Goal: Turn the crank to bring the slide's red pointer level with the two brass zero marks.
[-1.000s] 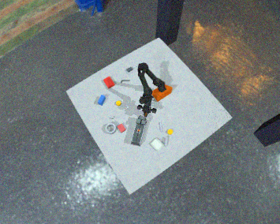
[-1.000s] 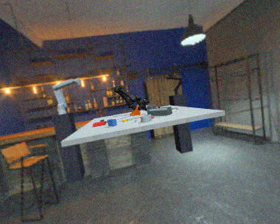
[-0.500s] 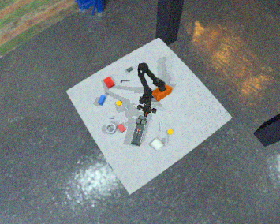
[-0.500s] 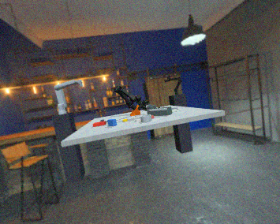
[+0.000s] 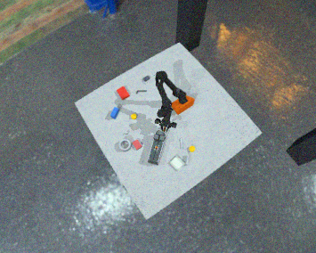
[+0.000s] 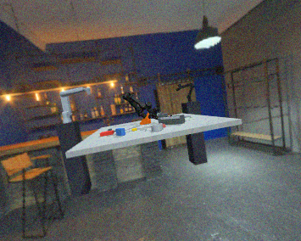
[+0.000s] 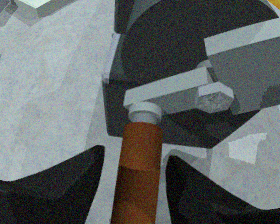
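The grey machine point(image 5: 155, 156) point(image 6: 172, 120) stands on the table, long and narrow. Its grey crank arm point(image 7: 166, 92) shows in the wrist view, with the orange-brown handle point(image 7: 140, 150) pointing toward the bottom of the frame. My gripper point(image 5: 166, 128) point(image 7: 136, 159) is open around the handle, one black finger on each side, with a visible gap between the handle and each finger. A small reddish spot shows on the machine's top in the top view, but the red pointer and brass zero marks are too small to tell apart, and they are not seen in the wrist view.
An orange block point(image 5: 183, 105) point(image 6: 146, 121) stands beside the arm. Near the machine are a small red block point(image 5: 137, 144), a round grey container point(image 5: 125, 143) point(image 6: 157, 127), a pale box point(image 5: 176, 163) and a yellow piece point(image 5: 192, 149). A blue block point(image 5: 115, 112) point(image 6: 120, 131) lies farther off.
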Tool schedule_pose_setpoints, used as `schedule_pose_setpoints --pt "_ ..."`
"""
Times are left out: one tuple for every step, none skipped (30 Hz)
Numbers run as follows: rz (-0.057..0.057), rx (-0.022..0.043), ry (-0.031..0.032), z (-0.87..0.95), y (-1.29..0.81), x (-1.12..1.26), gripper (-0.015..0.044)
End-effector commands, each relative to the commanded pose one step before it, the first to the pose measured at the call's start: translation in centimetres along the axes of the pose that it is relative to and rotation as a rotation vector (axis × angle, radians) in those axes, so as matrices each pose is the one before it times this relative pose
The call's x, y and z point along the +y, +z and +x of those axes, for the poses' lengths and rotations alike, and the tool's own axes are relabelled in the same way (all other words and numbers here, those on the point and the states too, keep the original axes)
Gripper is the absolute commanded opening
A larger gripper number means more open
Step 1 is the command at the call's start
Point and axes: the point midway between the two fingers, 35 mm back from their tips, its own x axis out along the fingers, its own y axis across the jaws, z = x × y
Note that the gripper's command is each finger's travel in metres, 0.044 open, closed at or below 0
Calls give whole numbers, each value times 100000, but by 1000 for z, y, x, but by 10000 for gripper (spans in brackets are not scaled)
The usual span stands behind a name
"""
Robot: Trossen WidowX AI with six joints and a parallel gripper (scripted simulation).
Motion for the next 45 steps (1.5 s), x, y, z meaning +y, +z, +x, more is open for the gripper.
schedule_pose_setpoints --pt "16 -40 -83 -1 16 -20 263" --pt "0 0 0 0 0 0 289" --pt "0 0 0 0 0 0 315" --pt "0 0 0 0 0 0 341" --pt "0 0 0 0 0 0 368" --pt "0 0 0 0 0 0 394" --pt "0 0 0 0 0 0 420" --pt "0 0 0 0 0 0 440" --pt "10 -6 13 -44 58 -1 440" --pt "30 -17 38 -133 175 -3 440" --pt "49 -29 60 -227 289 -5 440" --pt "58 -37 69 -290 351 -4 440" --pt "56 -38 64 -301 347 -2 440" --pt "39 -27 47 -311 342 2 440" --pt "34 -26 40 -322 337 4 440" --pt "8 -10 16 -330 332 7 440" --pt "-6 -3 1 -340 326 9 440" --pt "-17 0 -12 -350 320 11 440" --pt "-46 17 -40 -361 318 14 440" --pt "-38 11 -37 -296 249 12 440" --pt "-24 5 -25 -181 147 7 440" --pt "-8 1 -9 -61 49 2 440" --pt "-3 -2 23 -55 98 0 440" --pt "-9 -7 69 -170 294 0 440" --pt "-17 -11 109 -297 486 3 440" --pt "-26 -15 124 -389 590 7 440" --pt "-31 -16 114 -415 581 11 440" --pt "-35 -17 103 -440 571 14 440" --pt "-40 -19 93 -465 559 18 440" --pt "-45 -21 82 -489 547 21 440" --pt "-50 -23 72 -513 534 24 440" --pt "-54 -25 61 -536 519 26 440" --pt "-59 -28 51 -558 504 28 440" --pt "-64 -31 40 -581 489 30 440" --pt "-68 -35 30 -602 472 31 440" --pt "-72 -38 20 -622 454 32 440" --pt "-62 -34 9 -521 356 26 440" --pt "-39 -22 2 -318 208 16 440" --pt "-13 -7 0 -107 68 5 440" --pt "258 110 -80 36 62 -16 440" --pt "775 327 -242 108 186 -48 440" --pt "1290 540 -410 184 309 -74 440" --pt "1555 642 -506 227 372 -79 440" --pt "1552 632 -518 232 371 -67 440" --pt "1549 621 -529 238 369 -55 440"
